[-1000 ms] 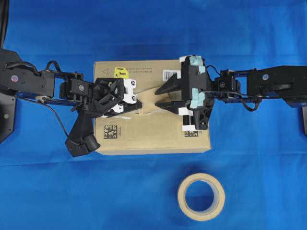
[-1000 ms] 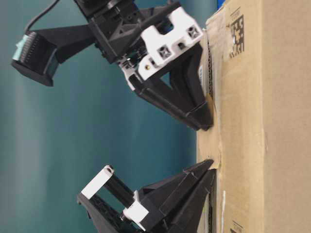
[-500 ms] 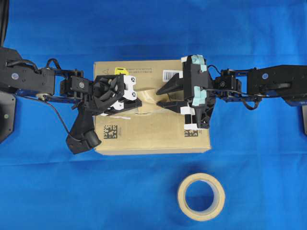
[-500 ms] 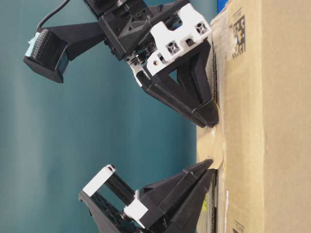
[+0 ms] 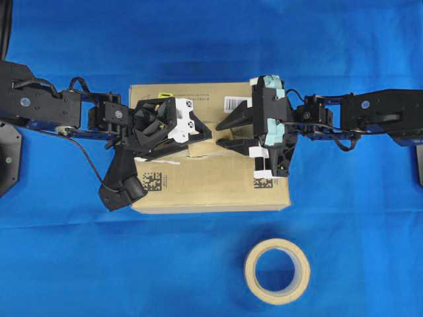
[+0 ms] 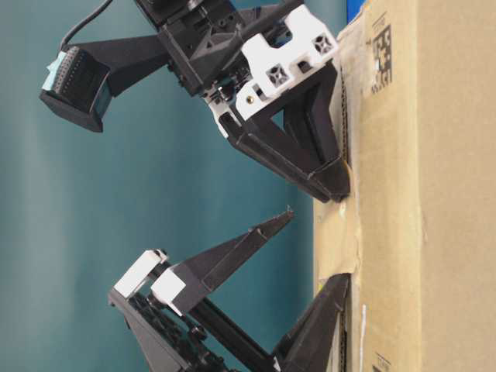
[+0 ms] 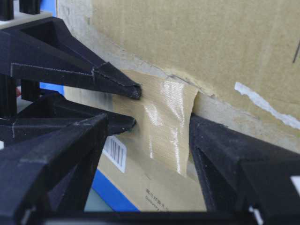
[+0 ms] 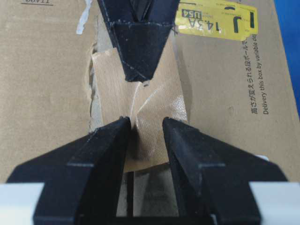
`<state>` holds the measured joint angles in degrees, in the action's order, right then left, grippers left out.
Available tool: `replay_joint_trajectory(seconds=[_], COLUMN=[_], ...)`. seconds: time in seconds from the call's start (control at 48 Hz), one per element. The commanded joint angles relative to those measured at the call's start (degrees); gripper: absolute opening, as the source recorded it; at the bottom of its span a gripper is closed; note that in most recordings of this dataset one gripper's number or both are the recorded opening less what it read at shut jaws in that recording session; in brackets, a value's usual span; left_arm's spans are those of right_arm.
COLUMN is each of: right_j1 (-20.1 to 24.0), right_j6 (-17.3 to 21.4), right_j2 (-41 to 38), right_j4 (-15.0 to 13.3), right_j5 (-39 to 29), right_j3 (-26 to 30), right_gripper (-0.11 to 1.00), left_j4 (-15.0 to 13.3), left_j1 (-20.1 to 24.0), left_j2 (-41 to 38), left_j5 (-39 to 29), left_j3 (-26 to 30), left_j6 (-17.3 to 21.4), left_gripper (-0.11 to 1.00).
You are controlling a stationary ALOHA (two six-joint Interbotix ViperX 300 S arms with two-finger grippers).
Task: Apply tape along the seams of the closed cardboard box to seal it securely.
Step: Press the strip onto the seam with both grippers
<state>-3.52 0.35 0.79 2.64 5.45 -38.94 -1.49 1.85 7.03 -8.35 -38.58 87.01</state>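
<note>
Left gripper (image 5: 206, 137) spread wide: one finger tip pressing on tape (image 8: 140, 112), other lifted clear of box top (table-level view shows gap nicely). Right gripper (image 5: 221, 132) part open, both tips down on tape's other end. Tape sits mid-lid of cardboard box (image 5: 211, 188), across seams (image 8: 130, 190), still wrinkly. Progress guess: one short patch stuck, most of seam bare. Roll (image 5: 277, 271) lies off box's front edge.

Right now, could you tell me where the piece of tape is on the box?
In the overhead view the tape lies on the cardboard box top, near its middle over the seam, between the left gripper and right gripper fingertips.
</note>
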Motion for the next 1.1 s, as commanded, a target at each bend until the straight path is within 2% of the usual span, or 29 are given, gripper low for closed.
replay_joint_trajectory(seconds=[0.0,0.167,0.458,0.729,1.084], right_j1=[-0.3,-0.2,-0.3,-0.3,-0.2], right_j6=[-0.1,0.1,0.1,0.1,0.1], right_j2=[0.5,0.5,0.5,0.5,0.5], right_j4=[0.3,0.3,0.3,0.4,0.5], right_j5=[0.0,0.0,-0.3,-0.4,-0.4], right_j3=[0.3,-0.3,-0.4,-0.7,-0.8], right_gripper=[0.45,0.45,0.45,0.45,0.45], left_j4=[-0.1,-0.1,0.0,-0.1,-0.1], left_j1=[0.3,0.4,0.5,0.5,0.5], left_j2=[0.7,0.9,1.4,1.0,2.0], left_j5=[-0.2,-1.8,-7.3,-13.4,-13.4], left_j3=[1.1,1.4,3.0,4.7,4.6], left_j6=[-0.2,-0.9,-4.3,-4.7,-4.9], left_gripper=[0.65,0.64,0.64,0.64,0.63])
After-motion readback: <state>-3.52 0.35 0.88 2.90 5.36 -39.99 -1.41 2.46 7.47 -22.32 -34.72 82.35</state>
